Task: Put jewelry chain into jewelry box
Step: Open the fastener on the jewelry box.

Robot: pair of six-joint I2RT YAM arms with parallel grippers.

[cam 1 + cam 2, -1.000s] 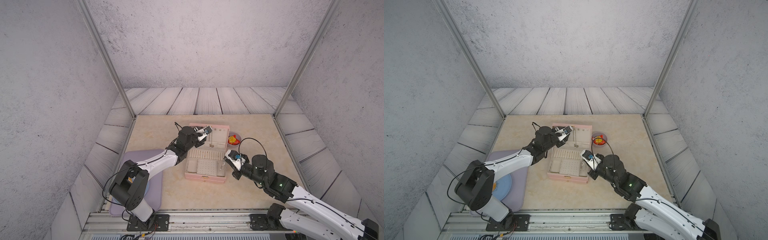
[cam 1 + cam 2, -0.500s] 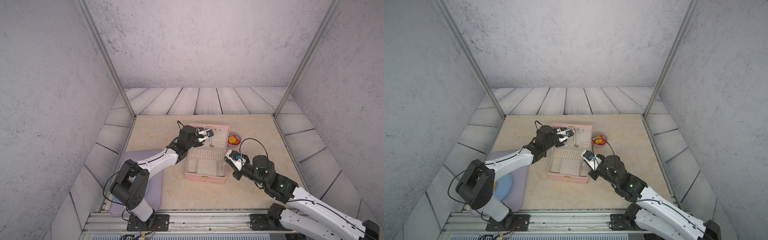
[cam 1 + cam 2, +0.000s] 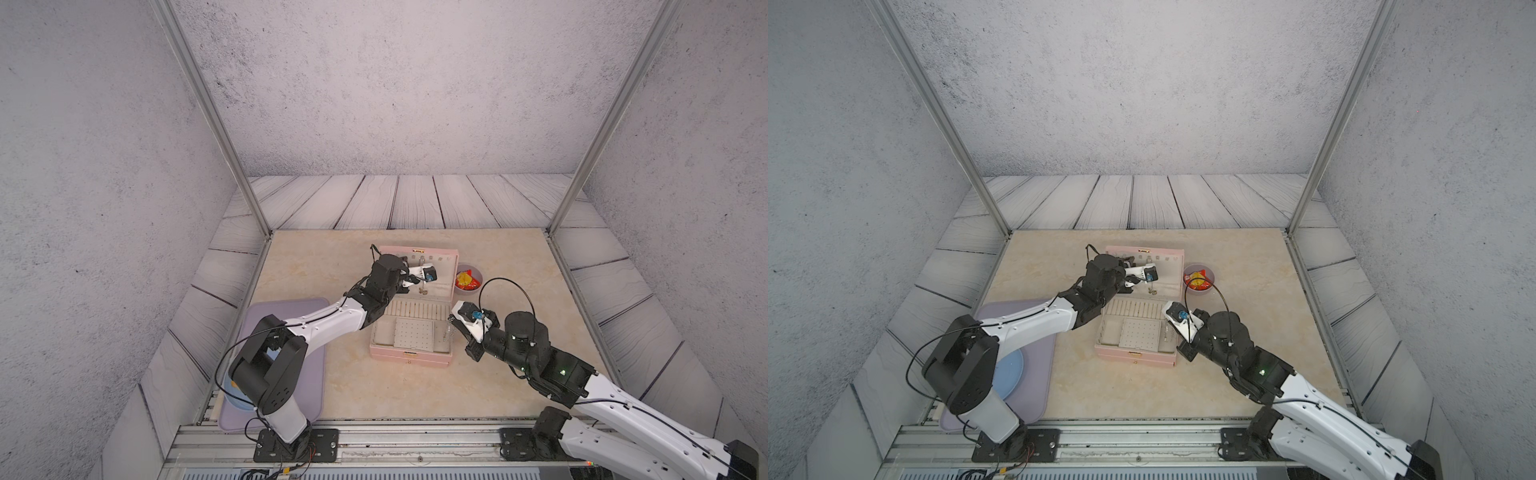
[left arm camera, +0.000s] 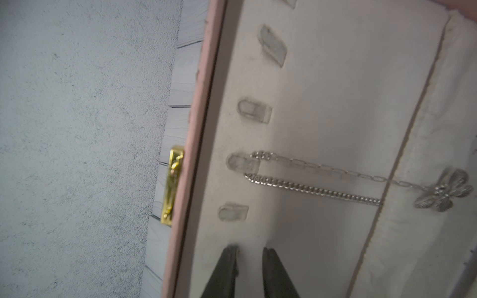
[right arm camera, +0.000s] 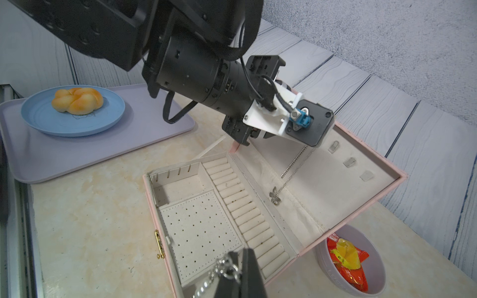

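Left gripper (image 4: pixel 250 258) jaws stand narrowly apart and empty at the jewelry box (image 3: pixel 409 357) lid lining, near its rim. Right gripper (image 5: pixel 238 259) jaws clamp the jewelry chain (image 5: pixel 205 285), which dangles at the box's right edge. Bare desk (image 3: pixel 519 257) lies beyond.

legible txt: none | snack pkt (image 5: pixel 346 260) print: blurred, unreadable | cams chkd: all 4
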